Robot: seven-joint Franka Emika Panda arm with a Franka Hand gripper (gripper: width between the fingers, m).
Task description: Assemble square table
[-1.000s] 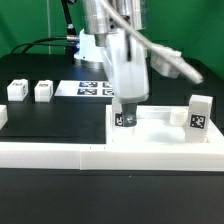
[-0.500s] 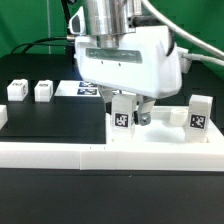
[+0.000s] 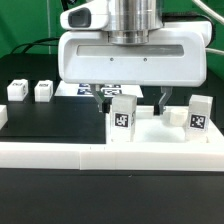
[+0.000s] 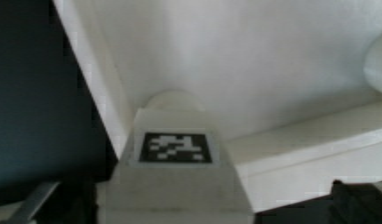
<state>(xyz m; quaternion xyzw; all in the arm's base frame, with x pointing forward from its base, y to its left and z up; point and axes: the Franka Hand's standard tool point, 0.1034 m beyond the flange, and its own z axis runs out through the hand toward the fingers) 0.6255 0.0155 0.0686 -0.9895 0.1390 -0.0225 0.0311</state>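
Straddling a small white plastic leg block that stands upright on the large white plastic square slab, the two-finger gripper is spread wide and holds nothing, seemingly lined up to grasp it. Its black-and-white square tag shows only a coded pattern; no words or brands are readable.

The end effector hangs at twelve o'clock, fingers spread wide, over the square slab. A near leg block stands upright below it, and a far leg block stands at three o'clock. At nine o'clock, two small leg blocks rest on the table.
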